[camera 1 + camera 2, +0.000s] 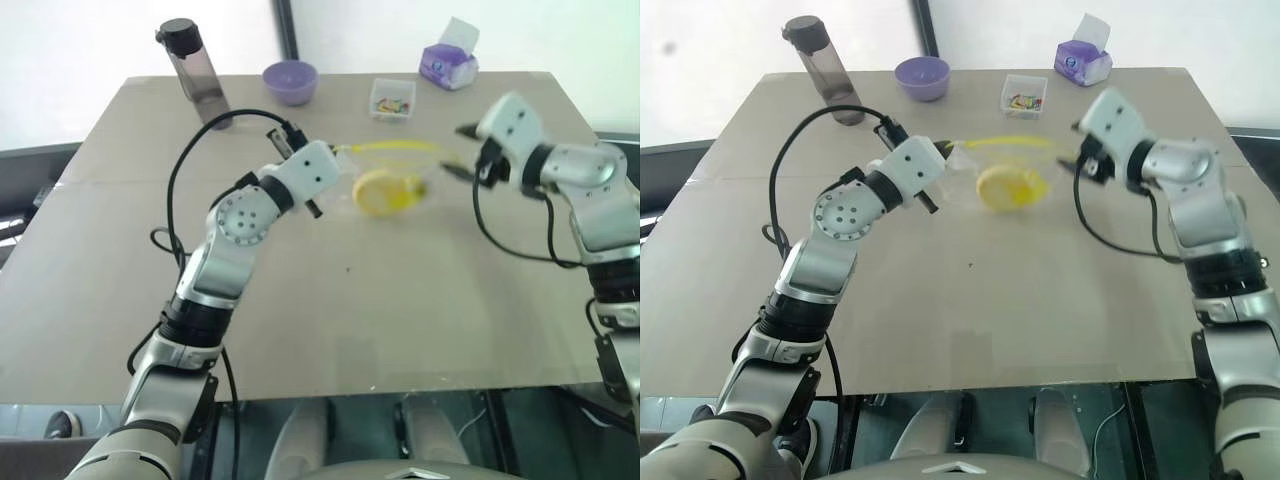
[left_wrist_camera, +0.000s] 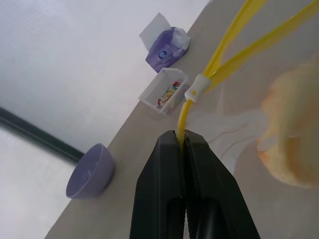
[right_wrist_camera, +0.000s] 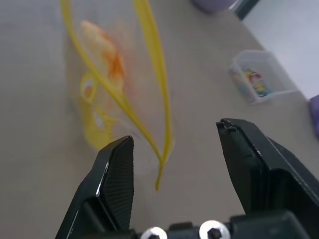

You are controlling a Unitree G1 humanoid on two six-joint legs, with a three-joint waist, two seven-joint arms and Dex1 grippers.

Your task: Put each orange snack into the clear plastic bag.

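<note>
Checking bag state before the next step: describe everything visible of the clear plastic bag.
The clear plastic bag is a crinkly, transparent zip bag whose yellow seal strip runs along its mouth, parted into two bands, with a small white slider. The left claw is shut on one end of the strip, holding the bag up. The orange snack sits inside. The open right claw faces the strip's other end without gripping it.

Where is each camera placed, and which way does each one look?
Left and right eye views: on the head, looking down at the table; both arms show.
Left wrist view: along the left tool, shut on the clear plastic bag's yellow strip.
Right wrist view: between open right tool fingers.
Shared: bag, orange snack, clear tub.
</note>
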